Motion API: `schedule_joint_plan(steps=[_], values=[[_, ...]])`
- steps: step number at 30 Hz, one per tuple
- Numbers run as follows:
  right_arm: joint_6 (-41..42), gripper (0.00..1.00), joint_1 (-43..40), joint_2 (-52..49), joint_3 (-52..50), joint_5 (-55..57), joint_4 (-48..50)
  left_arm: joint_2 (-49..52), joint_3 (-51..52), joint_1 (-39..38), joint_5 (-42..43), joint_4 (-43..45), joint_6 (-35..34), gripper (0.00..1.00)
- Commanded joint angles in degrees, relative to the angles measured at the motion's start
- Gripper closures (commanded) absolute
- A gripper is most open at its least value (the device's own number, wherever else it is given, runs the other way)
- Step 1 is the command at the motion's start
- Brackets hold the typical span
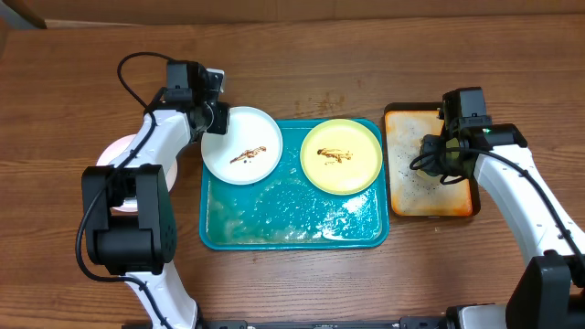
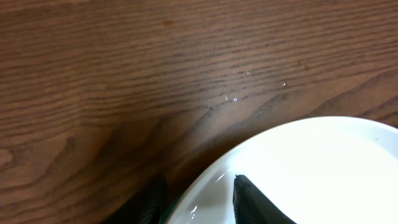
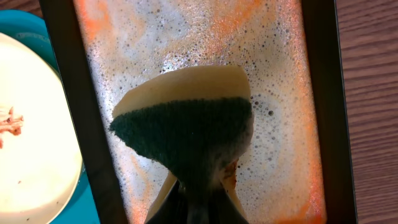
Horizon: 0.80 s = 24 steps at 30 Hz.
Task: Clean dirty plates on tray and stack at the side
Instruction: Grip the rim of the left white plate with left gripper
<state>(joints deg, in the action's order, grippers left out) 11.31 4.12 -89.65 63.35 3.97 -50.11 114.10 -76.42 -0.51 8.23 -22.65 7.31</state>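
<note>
Teal tray (image 1: 274, 224) sits mid-worktop (image 1: 292, 55) with its long axis running left-right. The white plate (image 1: 242, 146) is at the tray's far-left corner and hangs over the rim. The yellow-green plate (image 1: 341, 155) is at the far right. Both have a brown smear lying roughly left-right. Left gripper (image 1: 212, 119) straddles the white plate's left edge, one finger on each side, but I can't tell if it's actually pinching. Right gripper (image 3: 199, 186) is clamped on a sponge (image 3: 186, 124), green side showing, over the foamy orange tray (image 1: 407, 196).
</note>
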Motion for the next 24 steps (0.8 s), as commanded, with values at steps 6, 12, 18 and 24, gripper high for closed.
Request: schedule_joint_plan(steps=[6, 12, 18, 24], values=[[-0.24, 0.92, -0.13, 0.02, -0.09, 0.24, 0.35, 0.87, -0.68, 0.2, -1.29, -5.99, 0.59, 0.86], [-0.24, 0.92, -0.13, 0.02, -0.09, 0.22, 0.28, 0.85, -0.68, 0.17, -2.43, -11.32, 0.59, 0.96], [-0.24, 0.92, -0.13, 0.02, -0.09, -0.9, 0.28, 0.85, -0.68, 0.17, -2.67, -15.91, 0.35, 0.96], [-0.24, 0.93, -0.13, 0.02, -0.09, -1.03, 0.17, -0.11, -0.68, 0.17, -2.6, -21.84, -4.72, 0.96]])
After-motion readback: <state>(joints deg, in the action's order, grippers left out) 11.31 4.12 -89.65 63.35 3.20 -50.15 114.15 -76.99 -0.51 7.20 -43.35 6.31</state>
